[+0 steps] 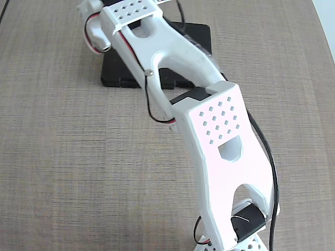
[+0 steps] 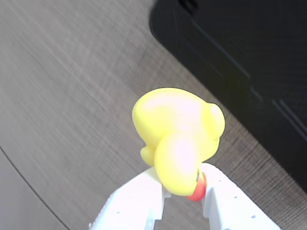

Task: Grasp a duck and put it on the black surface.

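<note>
In the wrist view the yellow duck point(image 2: 177, 134) with its red-orange beak is held between my two white fingers; my gripper point(image 2: 184, 189) is shut on it and holds it above the wood-grain table. The black surface point(image 2: 244, 62) fills the upper right of that view, just beyond the duck. In the fixed view the black slab point(image 1: 118, 70) lies at the top middle, mostly covered by my white arm point(image 1: 220, 136). The duck is hidden in the fixed view.
The wood-grain table point(image 1: 57, 157) spreads on all sides. Black and red cables point(image 1: 264, 151) run along the arm. A pale strip point(image 1: 327, 15) shows at the top right corner of the fixed view.
</note>
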You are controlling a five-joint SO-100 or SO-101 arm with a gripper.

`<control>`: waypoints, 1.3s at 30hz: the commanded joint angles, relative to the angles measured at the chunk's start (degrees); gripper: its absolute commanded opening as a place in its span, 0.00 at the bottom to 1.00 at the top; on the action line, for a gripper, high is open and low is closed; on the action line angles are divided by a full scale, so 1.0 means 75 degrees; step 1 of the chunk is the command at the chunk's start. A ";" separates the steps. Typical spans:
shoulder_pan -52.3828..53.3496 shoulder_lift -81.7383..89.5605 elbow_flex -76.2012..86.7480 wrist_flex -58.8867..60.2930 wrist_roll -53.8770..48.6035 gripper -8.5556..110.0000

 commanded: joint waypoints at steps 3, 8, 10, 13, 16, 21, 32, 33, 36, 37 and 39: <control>0.0891 0.2906 0.0844 -0.0105 -0.0047 0.08; 0.1383 0.3375 0.1641 -0.0105 -0.0047 0.08; 0.1465 0.3445 0.1875 -0.0105 -0.0047 0.08; 0.1488 0.3504 0.2273 -0.0105 -0.0047 0.08; 0.1488 0.3551 0.2672 -0.0105 -0.0047 0.08; 0.1500 0.3562 0.3305 -0.0117 -0.0059 0.08; 0.1512 0.3562 0.3457 -0.0117 -0.0070 0.09; 0.1512 0.3551 0.3457 -0.0117 -0.0070 0.09; 0.1512 0.3516 0.3434 -0.0117 -0.0070 0.09; 0.1512 0.3504 0.3422 -0.0117 -0.0070 0.10; 0.1512 0.3504 0.3434 -0.0117 -0.0059 0.13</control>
